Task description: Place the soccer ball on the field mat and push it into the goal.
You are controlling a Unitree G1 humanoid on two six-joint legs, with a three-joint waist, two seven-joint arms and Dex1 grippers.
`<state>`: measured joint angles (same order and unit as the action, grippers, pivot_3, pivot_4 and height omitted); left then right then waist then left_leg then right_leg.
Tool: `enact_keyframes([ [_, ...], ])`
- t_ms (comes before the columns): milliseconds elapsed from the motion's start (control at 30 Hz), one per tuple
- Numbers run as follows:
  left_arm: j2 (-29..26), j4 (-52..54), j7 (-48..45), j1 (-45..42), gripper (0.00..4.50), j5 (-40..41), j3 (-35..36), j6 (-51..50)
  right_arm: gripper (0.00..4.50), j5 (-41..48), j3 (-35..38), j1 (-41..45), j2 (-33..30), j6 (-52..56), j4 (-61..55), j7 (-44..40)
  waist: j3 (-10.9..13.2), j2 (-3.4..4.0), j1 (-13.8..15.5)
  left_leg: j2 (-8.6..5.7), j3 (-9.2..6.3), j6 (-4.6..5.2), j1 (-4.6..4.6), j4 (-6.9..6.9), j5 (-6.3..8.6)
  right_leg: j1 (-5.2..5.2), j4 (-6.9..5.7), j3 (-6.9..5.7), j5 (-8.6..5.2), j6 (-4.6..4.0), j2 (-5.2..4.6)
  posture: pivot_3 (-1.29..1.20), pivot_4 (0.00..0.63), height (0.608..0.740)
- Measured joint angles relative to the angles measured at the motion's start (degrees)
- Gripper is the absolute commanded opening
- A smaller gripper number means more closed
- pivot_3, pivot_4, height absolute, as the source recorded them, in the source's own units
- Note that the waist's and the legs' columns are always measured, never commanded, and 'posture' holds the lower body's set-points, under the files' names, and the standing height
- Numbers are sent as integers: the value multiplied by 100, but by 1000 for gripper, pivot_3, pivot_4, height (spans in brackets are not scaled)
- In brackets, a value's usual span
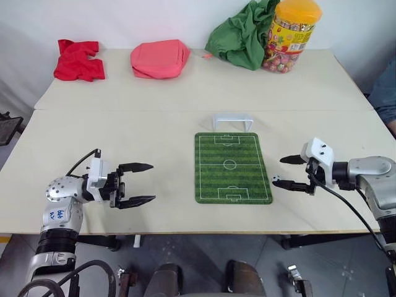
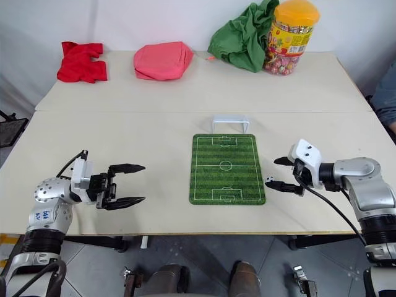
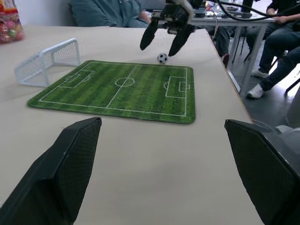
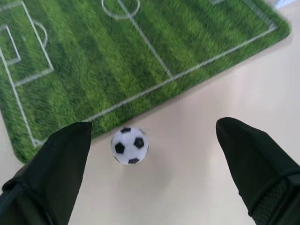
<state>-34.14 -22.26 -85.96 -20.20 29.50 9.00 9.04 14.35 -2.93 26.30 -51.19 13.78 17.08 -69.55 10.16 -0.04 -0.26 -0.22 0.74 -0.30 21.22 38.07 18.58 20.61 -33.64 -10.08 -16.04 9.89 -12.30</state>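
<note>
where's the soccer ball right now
The soccer ball lies on the bare table just off the field mat's near right corner, between the open fingers of the right end effector.

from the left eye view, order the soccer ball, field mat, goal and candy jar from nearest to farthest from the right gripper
1. soccer ball, on the table at the right gripper's fingertips, just off the mat's right edge.
2. field mat, lying to the gripper's left.
3. goal, at the mat's far end.
4. candy jar, at the table's back edge.

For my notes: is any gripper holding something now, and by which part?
Nothing is held. The soccer ball lies on the table between the right gripper's open fingers, untouched.
</note>
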Motion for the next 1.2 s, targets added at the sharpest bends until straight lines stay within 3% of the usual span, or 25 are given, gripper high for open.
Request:
enact_keyframes([
  [200,-19,137,3,76,4500,26,6,-95,4445,-217,-114,213,250,-277,513,-90,0,0,-3,0,0,0,-1,1,0,0,-1,0,0,0,0,0,150,740],
  [233,-19,137,3,76,4500,26,6,-102,4276,-236,-114,243,260,-307,566,-103,0,0,-3,0,0,0,-1,1,0,0,0,0,0,0,0,0,150,740],
  [333,-19,138,4,75,4500,27,6,-113,3537,-315,-114,335,306,-430,746,-94,0,0,-5,0,0,0,-1,1,0,-1,-1,0,0,0,0,0,150,740],
  [600,-17,133,6,47,4500,27,6,-112,897,-349,-101,355,308,-503,785,-150,0,0,-2,0,0,0,-1,1,0,-1,0,0,0,0,0,0,150,740],
  [933,77,65,4,-145,4500,26,3,-80,854,-191,322,309,173,-122,-119,9,0,0,2,0,-1,-1,0,1,0,0,-1,0,0,0,0,0,150,740],
  [1200,81,-71,-2,-11,4500,27,-15,-80,854,464,187,380,45,1772,-2413,196,0,1,-14,7,-1,-6,0,-2,3,6,-3,3,0,0,7,0,150,740],
])
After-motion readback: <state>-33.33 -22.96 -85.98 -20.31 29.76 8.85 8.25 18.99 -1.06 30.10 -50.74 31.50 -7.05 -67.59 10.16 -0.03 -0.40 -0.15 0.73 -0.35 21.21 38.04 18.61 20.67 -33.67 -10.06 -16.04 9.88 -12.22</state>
